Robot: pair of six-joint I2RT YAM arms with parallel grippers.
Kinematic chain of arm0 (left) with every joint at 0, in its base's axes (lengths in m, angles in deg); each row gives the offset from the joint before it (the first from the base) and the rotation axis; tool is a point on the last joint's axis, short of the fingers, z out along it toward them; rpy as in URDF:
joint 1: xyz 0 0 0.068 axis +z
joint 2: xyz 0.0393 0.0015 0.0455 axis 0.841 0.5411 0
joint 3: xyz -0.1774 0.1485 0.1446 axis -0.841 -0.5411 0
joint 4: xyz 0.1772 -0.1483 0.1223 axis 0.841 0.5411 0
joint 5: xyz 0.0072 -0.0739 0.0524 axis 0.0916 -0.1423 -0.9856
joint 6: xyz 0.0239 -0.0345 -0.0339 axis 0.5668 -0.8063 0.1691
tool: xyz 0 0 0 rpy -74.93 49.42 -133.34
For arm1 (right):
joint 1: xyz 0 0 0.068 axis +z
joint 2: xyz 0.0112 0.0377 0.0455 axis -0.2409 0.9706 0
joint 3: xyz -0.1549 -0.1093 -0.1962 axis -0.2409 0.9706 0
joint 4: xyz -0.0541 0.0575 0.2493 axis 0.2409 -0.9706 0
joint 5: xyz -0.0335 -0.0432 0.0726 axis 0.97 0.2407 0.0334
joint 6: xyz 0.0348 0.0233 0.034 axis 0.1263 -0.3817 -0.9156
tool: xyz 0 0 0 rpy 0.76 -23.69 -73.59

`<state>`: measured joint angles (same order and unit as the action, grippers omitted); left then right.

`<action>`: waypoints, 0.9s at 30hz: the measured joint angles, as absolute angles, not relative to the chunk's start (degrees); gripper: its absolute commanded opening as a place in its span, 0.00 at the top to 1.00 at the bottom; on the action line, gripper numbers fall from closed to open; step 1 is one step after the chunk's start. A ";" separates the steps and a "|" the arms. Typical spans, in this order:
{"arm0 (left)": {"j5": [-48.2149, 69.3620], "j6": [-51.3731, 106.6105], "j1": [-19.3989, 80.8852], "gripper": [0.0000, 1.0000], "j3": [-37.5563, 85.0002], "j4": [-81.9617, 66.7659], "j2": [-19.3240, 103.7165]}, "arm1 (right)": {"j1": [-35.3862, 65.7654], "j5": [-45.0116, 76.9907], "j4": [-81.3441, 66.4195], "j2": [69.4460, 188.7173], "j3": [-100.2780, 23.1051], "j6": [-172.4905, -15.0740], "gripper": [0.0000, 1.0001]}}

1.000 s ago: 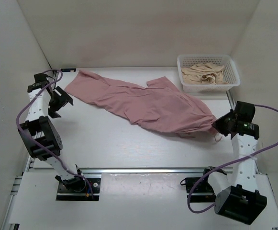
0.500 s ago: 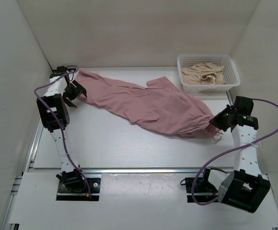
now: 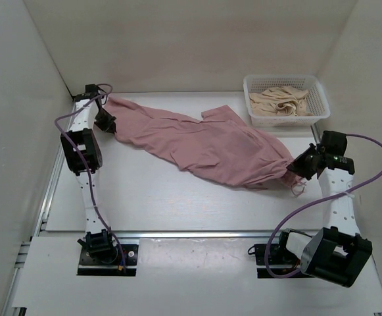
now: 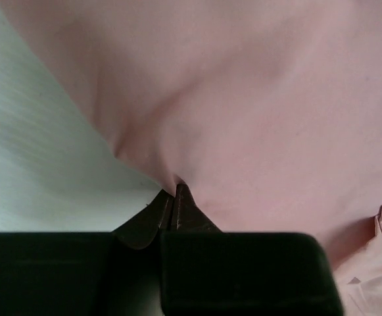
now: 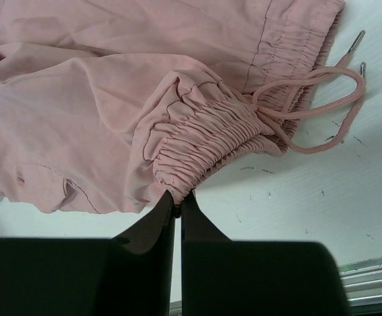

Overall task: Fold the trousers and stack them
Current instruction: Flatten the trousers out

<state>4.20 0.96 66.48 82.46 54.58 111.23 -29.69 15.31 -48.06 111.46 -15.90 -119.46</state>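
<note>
Since a second ago the left arm has moved a little further into the desk's far-left corner. The left claw, spread wide back then, has now shut on the end of one leg of the trousers. Its wrist view shows the two fingertips meeting, with a small peak of pink fabric nipped between them and pale desk to the left.

The right claw has kept its place at the other end of the garment, though the arm behind it has shifted a little. Its jaws are pressed together on the gathered waistband, pinching the ruffled edge at the tips. The drawstring loops out onto the desk just beside that grip, its tipped ends lying flat.

Between the two claws the trousers stretch diagonally across the far half of the desk, rumpled, from the far-left corner to the right edge (the second leg end pokes out toward the far middle). Near that leg end, but apart from it, a white basket sits in the far-right corner holding crumpled beige cloth.
</note>
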 measured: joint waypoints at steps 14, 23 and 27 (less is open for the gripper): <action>12.33 3.91 75.02 0.90 95.47 58.25 91.74 | -29.64 12.49 -51.18 125.69 -53.74 -123.33 1.00; 21.03 4.59 83.15 0.90 79.73 55.65 68.22 | -29.69 14.68 -49.59 112.99 -56.29 -124.57 1.00; 20.92 6.16 87.37 0.90 65.61 54.69 60.68 | -29.51 17.81 -53.54 98.06 -37.34 -127.61 1.00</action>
<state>20.92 6.16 87.37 65.61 54.69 60.68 -29.51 17.81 -53.54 98.06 -37.34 -127.61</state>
